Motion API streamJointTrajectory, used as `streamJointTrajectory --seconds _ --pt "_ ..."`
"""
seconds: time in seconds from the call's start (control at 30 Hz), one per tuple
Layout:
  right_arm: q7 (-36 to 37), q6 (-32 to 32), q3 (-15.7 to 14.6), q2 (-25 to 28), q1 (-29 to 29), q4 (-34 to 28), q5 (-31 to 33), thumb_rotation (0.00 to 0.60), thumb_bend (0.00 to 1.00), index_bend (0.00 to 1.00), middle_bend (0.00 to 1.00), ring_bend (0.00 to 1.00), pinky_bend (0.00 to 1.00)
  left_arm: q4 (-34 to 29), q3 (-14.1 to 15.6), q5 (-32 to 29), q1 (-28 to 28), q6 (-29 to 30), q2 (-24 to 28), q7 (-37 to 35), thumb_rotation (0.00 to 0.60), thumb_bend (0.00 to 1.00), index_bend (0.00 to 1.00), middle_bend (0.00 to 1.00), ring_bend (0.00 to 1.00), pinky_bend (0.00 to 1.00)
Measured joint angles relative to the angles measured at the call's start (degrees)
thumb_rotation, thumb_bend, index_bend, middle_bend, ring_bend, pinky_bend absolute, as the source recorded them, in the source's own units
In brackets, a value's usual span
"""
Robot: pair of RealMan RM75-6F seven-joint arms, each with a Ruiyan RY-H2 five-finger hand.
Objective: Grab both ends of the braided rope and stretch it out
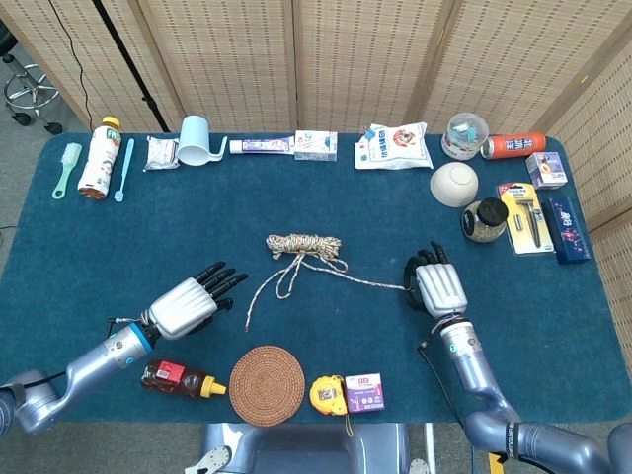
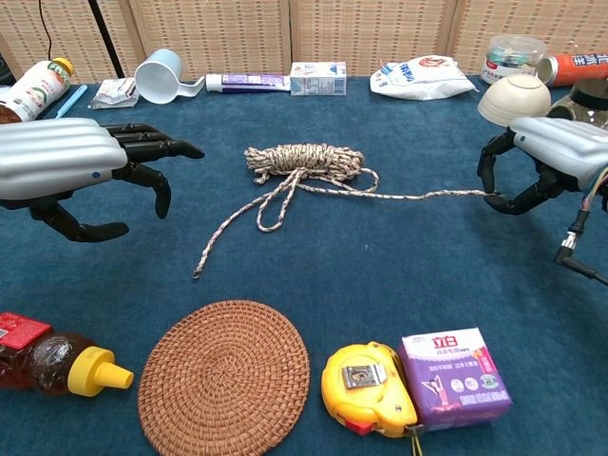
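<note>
The braided rope [image 1: 302, 244] [image 2: 306, 160] lies coiled at the table's middle, with two strands trailing out of the bundle. One strand runs right to my right hand [image 1: 435, 288] [image 2: 548, 161], which pinches its end just above the cloth. The other strand's loose end [image 1: 247, 322] [image 2: 198, 273] lies on the cloth to the front left. My left hand [image 1: 188, 304] [image 2: 81, 171] hovers open, fingers spread toward that loose end, a short way left of it and not touching it.
A woven coaster [image 1: 267, 384], a honey bottle [image 1: 178, 377], a yellow tape measure [image 1: 328, 394] and a purple box [image 1: 363, 392] sit along the front edge. Bottles, a cup [image 1: 196, 140], packets and a bowl [image 1: 454, 184] line the back and right.
</note>
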Motion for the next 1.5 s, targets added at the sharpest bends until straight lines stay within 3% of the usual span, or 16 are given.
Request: streamJointTrajectory --seconds 0.4,0.83,1.5 --pt "0.81 -0.49 -0.09 -0.47 -0.21 1.64 0.49 0.600 0.51 0.62 0.35 0.19 0.00 2.68 -0.16 -1.90 -1.38 0.39 -4.68 1.71 0.600 0.37 0.41 0.00 0.00 0.01" --pt "1.91 -0.89 -0.08 -0.63 -0.46 2.57 0.66 0.600 0.51 0.62 0.35 0.19 0.00 4.57 0.87 -3.30 -2.34 0.16 -7.30 2.81 0.600 0.28 0.42 0.00 0.00 0.00" --pt "2.94 -1.94 -0.07 -1.23 -0.65 4.72 1.28 0.600 0.51 0.62 0.35 0.19 0.00 7.01 1.43 -5.47 -3.03 -0.31 -11.76 4.54 0.600 0.28 0.46 0.00 0.00 0.00"
